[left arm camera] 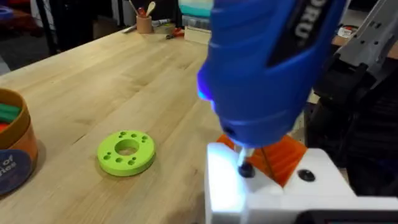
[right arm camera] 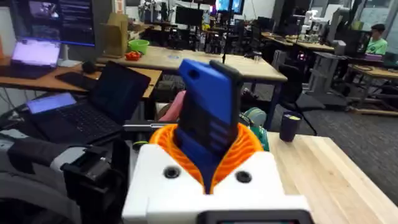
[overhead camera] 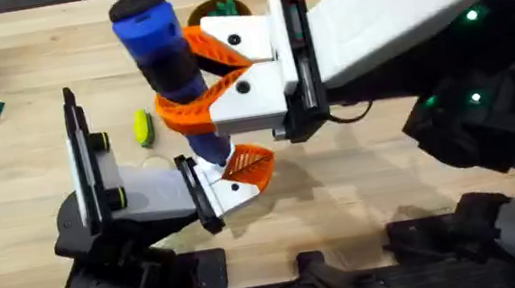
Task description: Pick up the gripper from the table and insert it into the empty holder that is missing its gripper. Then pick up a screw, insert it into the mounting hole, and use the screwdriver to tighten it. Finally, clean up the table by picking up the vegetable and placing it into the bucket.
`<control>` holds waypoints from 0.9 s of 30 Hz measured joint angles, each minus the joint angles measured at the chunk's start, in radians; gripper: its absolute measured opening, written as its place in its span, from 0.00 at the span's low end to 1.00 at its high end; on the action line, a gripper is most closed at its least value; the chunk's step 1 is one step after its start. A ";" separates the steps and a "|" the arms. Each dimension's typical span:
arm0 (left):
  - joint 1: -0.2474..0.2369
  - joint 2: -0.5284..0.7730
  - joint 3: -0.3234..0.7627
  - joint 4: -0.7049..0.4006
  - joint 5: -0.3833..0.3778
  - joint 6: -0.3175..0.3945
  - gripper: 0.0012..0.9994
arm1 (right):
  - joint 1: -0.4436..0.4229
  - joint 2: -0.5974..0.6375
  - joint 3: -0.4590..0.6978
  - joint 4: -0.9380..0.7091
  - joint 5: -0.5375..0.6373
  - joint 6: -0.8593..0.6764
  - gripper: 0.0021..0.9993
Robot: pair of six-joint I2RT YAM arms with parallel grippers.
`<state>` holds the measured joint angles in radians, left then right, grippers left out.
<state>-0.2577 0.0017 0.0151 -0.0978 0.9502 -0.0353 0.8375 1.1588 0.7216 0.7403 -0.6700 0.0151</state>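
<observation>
The right tool (overhead camera: 191, 85), white with orange ribbed pads, is clamped round the chunky bright-blue cylindrical screwdriver (overhead camera: 159, 47), held upright with its thin metal tip on a black screw (left arm camera: 246, 169) in the white left tool (overhead camera: 232, 180). The left tool is shut. Likely faults: a tilted bit could cam out of the screw head or cross-thread it; a loose grip could let the driver twist. The small yellow-green oval vegetable (overhead camera: 142, 127) lies on the pale wooden table (overhead camera: 30, 176), near a flat lime-green ring disc (left arm camera: 126, 152). Behind is a workshop with desks and monitors.
</observation>
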 joint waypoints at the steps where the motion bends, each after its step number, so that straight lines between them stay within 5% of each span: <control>1: 0.000 0.000 0.000 0.000 0.000 0.000 0.01 | 0.000 0.000 0.000 0.000 0.000 0.001 0.02; 27: 0.000 0.000 0.000 -0.001 0.003 -0.003 0.01 | 0.000 0.000 0.000 -0.023 0.004 0.030 0.02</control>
<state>-0.2577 0.0017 0.0151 -0.0986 0.9531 -0.0380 0.8375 1.1587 0.7216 0.7177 -0.6655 0.0452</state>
